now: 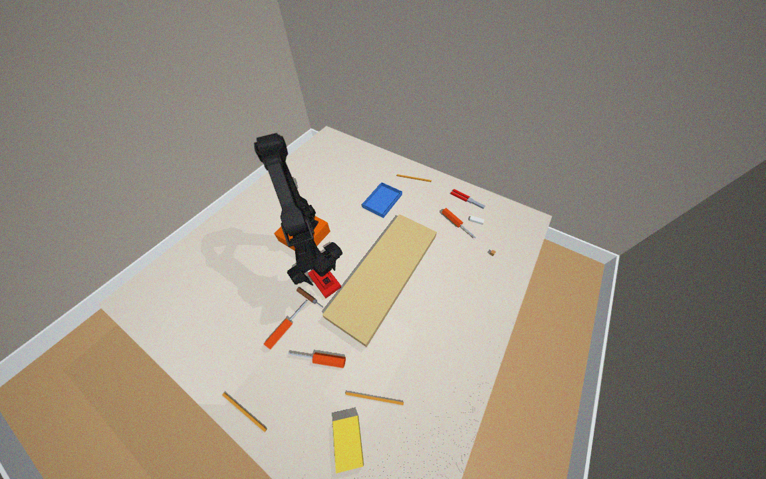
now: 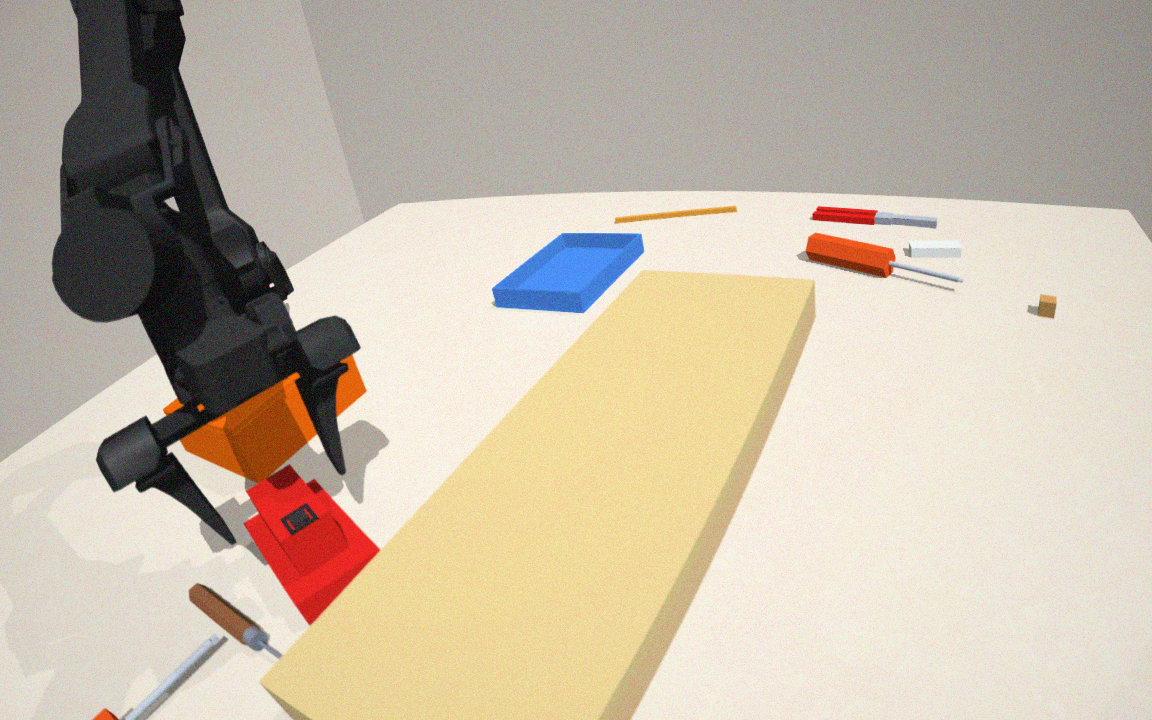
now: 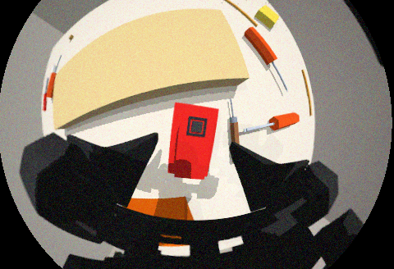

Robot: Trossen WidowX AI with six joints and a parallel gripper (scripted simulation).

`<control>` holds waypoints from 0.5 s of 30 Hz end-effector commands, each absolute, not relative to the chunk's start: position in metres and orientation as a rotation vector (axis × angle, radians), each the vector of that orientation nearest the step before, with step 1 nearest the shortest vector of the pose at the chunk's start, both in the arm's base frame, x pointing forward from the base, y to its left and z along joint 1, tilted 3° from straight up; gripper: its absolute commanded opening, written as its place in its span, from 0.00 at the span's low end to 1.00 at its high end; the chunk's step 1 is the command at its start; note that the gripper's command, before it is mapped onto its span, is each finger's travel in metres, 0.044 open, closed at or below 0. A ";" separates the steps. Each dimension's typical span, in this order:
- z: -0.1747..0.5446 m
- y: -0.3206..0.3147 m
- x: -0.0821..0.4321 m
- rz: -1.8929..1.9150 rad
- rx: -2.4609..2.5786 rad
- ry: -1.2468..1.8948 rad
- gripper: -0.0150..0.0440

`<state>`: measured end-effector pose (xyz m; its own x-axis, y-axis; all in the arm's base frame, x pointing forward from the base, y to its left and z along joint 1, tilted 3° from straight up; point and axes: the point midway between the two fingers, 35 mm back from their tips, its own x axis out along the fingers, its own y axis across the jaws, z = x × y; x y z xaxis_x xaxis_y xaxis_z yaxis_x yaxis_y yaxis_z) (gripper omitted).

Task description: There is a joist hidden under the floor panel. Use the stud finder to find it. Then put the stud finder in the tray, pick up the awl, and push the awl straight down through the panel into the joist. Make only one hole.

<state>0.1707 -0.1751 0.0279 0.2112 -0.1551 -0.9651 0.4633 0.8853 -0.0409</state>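
The red stud finder [image 1: 329,285] [image 2: 320,559] [image 3: 194,150] lies on the table against the near long side of the pale yellow panel [image 1: 380,279] [image 2: 562,483] [image 3: 152,52], with its dark square display facing up. My gripper [image 2: 287,506] [image 3: 195,141] is open and empty above the stud finder, one finger to each side of it. The awl [image 1: 306,295] [image 2: 224,614] [image 3: 234,129], brown-handled, lies beside the stud finder, its tip toward the panel's corner. The blue tray [image 1: 382,199] [image 2: 567,270] is empty, beyond the panel's far end. The joist is hidden.
An orange block [image 1: 321,232] [image 2: 262,438] [image 3: 160,208] stands behind the gripper. An orange screwdriver [image 1: 278,332] [image 3: 285,121] reaches close to the awl; another [image 1: 328,359] [image 3: 261,46] lies near the panel's end. A yellow block [image 1: 348,444] [image 3: 268,15] and pencils lie farther off.
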 end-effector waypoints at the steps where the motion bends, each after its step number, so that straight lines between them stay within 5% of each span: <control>1: 0.019 -0.175 0.169 -0.437 0.283 1.299 1.00; 15: -0.004 -0.174 0.167 -0.437 0.283 1.299 1.00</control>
